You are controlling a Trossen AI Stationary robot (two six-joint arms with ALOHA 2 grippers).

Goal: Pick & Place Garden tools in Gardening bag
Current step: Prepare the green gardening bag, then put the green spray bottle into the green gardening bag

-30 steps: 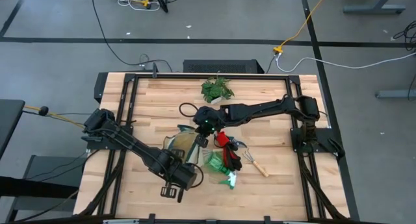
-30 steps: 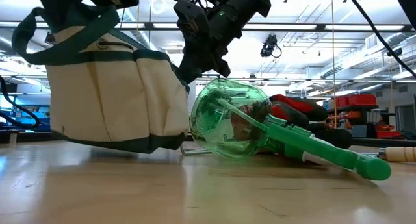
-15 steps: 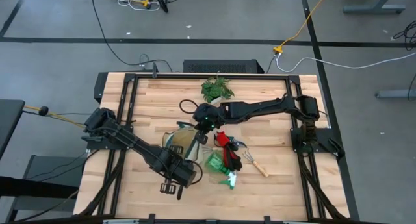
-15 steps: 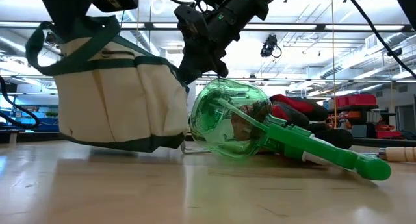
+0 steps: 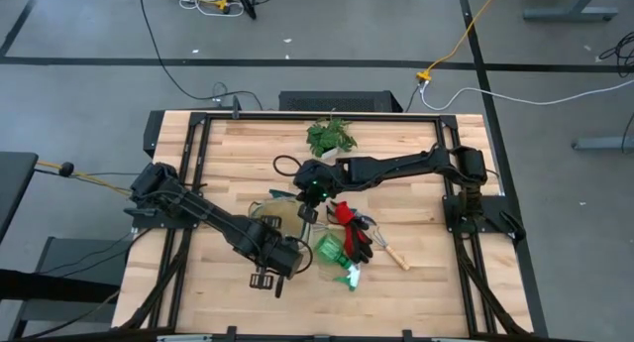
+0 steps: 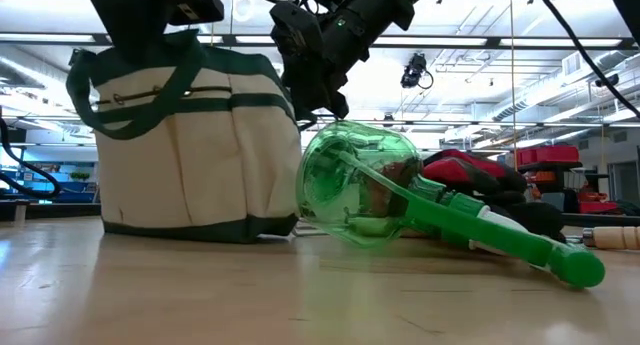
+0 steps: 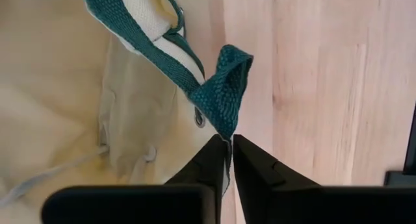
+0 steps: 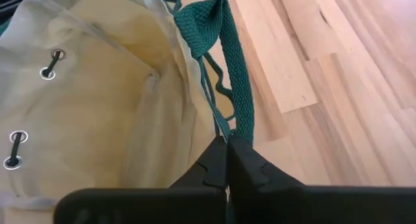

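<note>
The cream gardening bag (image 5: 277, 219) with dark green trim stands upright on its base in the low view (image 6: 190, 150). My left gripper (image 5: 281, 247) is at its near side, shut on a green strap. My right gripper (image 5: 306, 209) is at its far-right side, shut on the other strap. Right of the bag, the green translucent piece (image 6: 360, 185) lies on its side against it. Beyond that lie the red gloves (image 5: 344, 216), the black-and-red pruners (image 5: 357, 245) and the wooden-handled rake (image 5: 391, 251). My left gripper pinches a folded loop of the bag's green webbing strap (image 7: 223, 117) between its two fingertips (image 7: 214, 160), beside an eyelet at the rim, coming from above. The bag hangs below it with its base on the table. My right gripper pinches the other green webbing strap (image 8: 238, 120) between its two fingertips (image 8: 218, 158), at the opposite rim, coming from above. The strap runs up from the rim and the bag mouth lies open below.
A leafy potted plant (image 5: 332, 136) stands at the table's far edge. Bare wood lies at the table's left and near its front edge (image 5: 396, 302). Black frame rails (image 5: 188, 183) run along both sides.
The bag was tilted with its left bottom edge raised. It has swung upright and now sits flat on the table, a little farther right, against the green piece. My left gripper has moved toward the table's right and far edge with the strap. Both grippers stay shut.
</note>
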